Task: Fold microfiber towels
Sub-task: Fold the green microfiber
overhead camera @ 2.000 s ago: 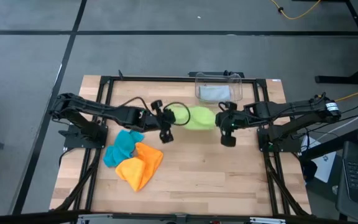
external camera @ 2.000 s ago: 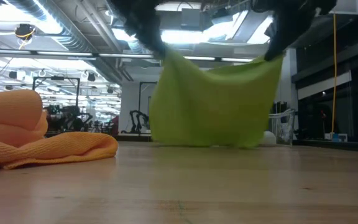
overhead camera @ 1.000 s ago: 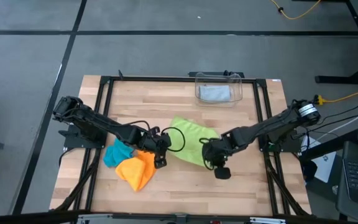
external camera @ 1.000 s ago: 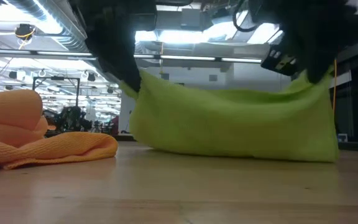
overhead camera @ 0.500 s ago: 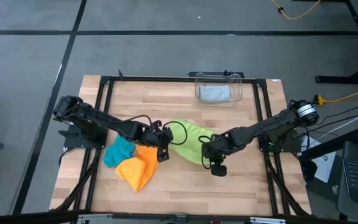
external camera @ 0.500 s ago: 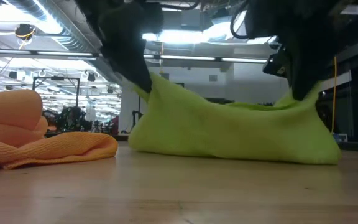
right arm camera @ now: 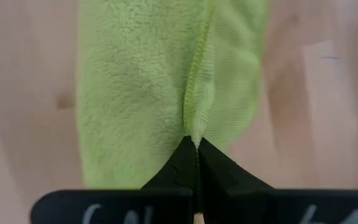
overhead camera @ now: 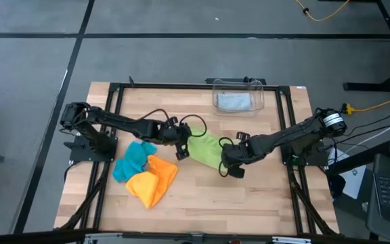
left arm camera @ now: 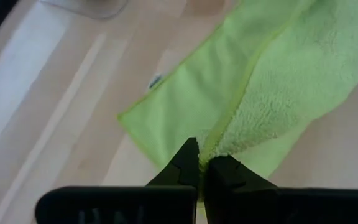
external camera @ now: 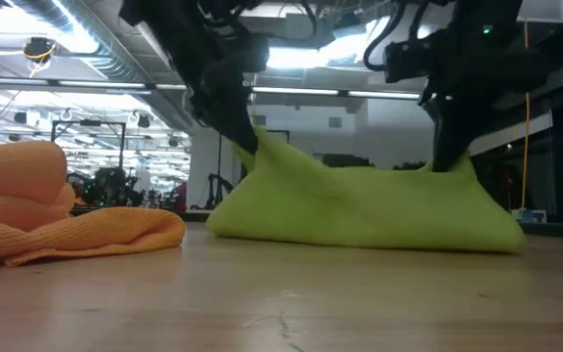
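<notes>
High view — both arms angled inward, fingers (overhead camera: pixel 183 146) pinching lime towel (overhead camera: pixel 205 150).

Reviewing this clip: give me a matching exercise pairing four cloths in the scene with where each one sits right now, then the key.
Things:
1. lime green towel
2. orange towel
3. teal towel
4. grey cloth

Places:
A. inside the clear plastic bin at the table's far edge
B. pinched at two ends by the left pincer and right pincer, sagging onto the table
C. loose heap nearest the front edge, untouched
D. beside the left arm, partly under the orange one

Pairs: 1-B, 2-C, 3-D, 4-A
</notes>
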You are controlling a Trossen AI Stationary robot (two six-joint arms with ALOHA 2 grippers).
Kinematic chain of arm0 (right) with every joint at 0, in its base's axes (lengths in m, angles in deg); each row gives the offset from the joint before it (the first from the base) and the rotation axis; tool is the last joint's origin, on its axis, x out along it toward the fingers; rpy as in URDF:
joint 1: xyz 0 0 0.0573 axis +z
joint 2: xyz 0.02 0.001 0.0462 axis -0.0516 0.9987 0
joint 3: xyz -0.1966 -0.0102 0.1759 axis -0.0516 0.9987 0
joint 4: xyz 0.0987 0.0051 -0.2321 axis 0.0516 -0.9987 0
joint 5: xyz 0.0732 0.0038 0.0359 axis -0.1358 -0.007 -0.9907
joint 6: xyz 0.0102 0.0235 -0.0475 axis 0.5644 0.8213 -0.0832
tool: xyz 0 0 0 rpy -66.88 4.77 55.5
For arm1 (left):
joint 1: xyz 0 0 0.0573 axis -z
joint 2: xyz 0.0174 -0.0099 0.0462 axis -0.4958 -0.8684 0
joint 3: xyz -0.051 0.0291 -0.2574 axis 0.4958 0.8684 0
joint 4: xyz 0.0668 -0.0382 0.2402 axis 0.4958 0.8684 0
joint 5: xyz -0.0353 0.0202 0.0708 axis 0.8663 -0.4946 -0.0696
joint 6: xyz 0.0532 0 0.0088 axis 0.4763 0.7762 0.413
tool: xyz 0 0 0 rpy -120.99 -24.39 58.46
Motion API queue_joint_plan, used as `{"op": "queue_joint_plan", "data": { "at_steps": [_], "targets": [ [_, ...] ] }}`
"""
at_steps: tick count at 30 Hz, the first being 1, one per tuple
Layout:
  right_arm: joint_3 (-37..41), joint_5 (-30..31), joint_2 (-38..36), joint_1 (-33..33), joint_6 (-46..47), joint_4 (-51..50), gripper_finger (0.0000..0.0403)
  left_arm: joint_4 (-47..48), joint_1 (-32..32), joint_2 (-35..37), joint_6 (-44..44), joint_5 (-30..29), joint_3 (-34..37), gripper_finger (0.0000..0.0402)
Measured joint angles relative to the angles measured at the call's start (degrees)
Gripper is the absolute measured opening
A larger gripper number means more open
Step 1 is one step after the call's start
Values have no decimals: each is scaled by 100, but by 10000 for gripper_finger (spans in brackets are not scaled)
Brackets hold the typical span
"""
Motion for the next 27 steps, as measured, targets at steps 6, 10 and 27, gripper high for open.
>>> {"op": "queue_joint_plan", "data": {
  "at_steps": [6, 10, 27],
  "targets": [
    [-2, 83, 0, -285, 151, -185, 4, 6, -358, -272, 262, 318, 6, 0],
    [-2, 98, 2, -389, 406, -304, 11, -179, -535, -476, 295, 299, 2, 4],
    [-4, -716, 2, -560, 745, -1122, 144, 333, -757, -363, 304, 211, -302, 103]
  ]
}}
